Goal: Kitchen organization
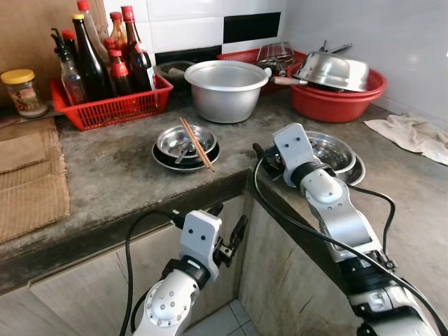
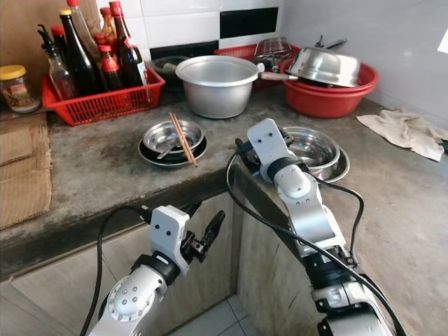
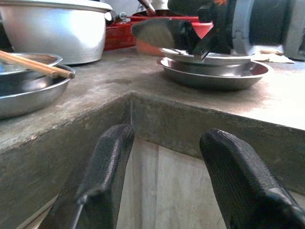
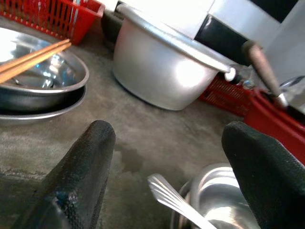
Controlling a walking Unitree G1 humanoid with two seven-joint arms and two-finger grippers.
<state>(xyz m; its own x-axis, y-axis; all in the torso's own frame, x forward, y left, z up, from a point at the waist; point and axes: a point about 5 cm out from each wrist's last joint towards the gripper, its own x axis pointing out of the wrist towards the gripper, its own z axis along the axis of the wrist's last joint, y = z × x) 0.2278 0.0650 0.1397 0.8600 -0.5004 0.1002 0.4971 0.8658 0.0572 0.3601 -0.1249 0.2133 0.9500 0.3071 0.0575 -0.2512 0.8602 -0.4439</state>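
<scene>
The grey concrete worktop carries a red bottle basket, a jar, flattened cardboard, two stacks of steel dishes, a large pot, a red basin and a cloth.
</scene>
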